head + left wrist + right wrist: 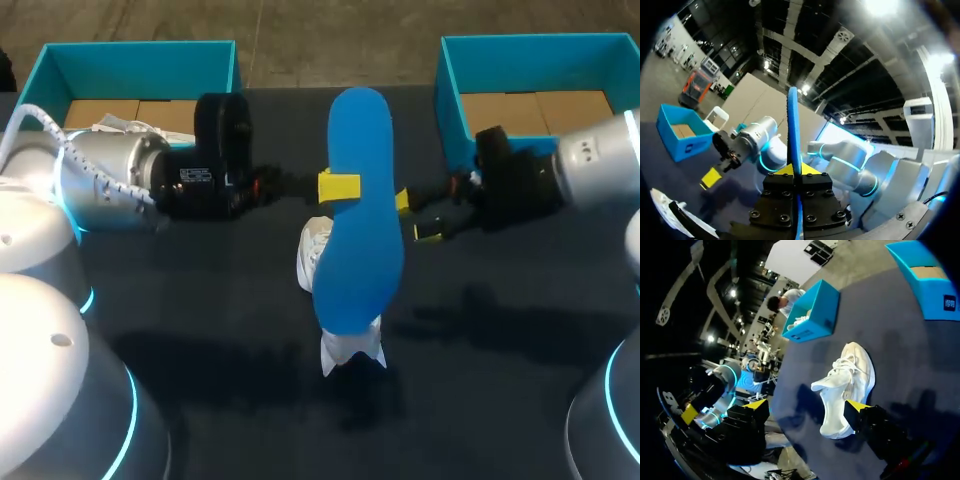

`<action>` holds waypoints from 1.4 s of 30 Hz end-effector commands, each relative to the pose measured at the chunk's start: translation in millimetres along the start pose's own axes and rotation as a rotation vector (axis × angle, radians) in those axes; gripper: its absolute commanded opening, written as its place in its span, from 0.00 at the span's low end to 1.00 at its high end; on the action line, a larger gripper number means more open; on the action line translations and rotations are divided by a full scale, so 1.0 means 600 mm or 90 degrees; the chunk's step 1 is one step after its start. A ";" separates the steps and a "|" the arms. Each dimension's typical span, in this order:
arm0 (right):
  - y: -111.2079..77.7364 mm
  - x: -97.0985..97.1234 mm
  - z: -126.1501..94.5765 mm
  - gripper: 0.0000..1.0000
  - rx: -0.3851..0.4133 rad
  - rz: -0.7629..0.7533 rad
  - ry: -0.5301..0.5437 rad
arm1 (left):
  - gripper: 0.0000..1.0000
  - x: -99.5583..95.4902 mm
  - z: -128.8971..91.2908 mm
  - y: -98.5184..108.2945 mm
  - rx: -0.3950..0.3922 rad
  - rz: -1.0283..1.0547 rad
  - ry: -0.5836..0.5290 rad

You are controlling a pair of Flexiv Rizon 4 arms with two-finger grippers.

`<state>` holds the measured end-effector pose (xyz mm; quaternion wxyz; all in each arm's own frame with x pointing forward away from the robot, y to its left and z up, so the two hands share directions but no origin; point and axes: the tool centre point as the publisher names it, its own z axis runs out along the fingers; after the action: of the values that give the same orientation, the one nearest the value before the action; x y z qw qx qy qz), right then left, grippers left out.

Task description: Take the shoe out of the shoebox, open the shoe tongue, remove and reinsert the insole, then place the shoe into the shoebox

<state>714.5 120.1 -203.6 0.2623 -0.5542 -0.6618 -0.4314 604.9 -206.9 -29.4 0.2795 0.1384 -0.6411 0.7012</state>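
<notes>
Gripping blue insole (pixel 360 230) w/ L gripper (pixel 338 186): fingers clamped on it near mid-length, one yellow tip on the face turned to head cam, other finger hidden behind. Held above table (pixel 200 330), broad face toward head cam. In L wrist view, same insole (pixel 793 125) seen edge-on, running straight out from betw. the two yellow tips of L gripper (pixel 792 170).

R gripper (pixel 417 216) just beside insole's R edge, fingers spread, nothing betw. them; contact w/ insole not clear. Same in R wrist view: R gripper (pixel 806 406) w/ tips wide apart and bare. Also visible from L wrist as R gripper (pixel 722 165), ahead and off to one side.

White shoe (pixel 312 255) on table under insole, partly hidden by it, one end poking out on near side. In R wrist view shoe (pixel 847 385) sits sole-down, laces up, ahead of and below R fingers, not touched.

Two teal shoeboxes at far side, both open: L box (pixel 140 70), R box (pixel 540 65). Shoe outside both, roughly betw. them. White item (pixel 125 128) in L box; can't tell what.
</notes>
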 end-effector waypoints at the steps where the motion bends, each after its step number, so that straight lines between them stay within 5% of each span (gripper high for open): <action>1: -0.007 -0.001 -0.028 1.00 -0.001 0.003 -0.002 | 0.00 -0.014 -0.003 0.001 0.011 0.085 -0.020; 15: -0.014 -0.004 -0.037 1.00 -0.001 0.025 0.036 | 0.00 -0.060 -0.014 -0.020 -0.006 0.396 -0.031; 33: -0.010 0.002 -0.041 1.00 0.014 0.025 0.018 | 0.00 -0.067 -0.015 -0.025 -0.017 0.373 -0.041; 42: 0.008 0.015 -0.071 1.00 0.027 0.124 0.032 | 0.00 -0.090 -0.027 -0.020 0.017 0.639 0.040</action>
<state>707.6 94.8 -180.4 0.3266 -0.5987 -0.6057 -0.4100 649.0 -200.6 -45.8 -0.0287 -0.1262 -0.6429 0.7550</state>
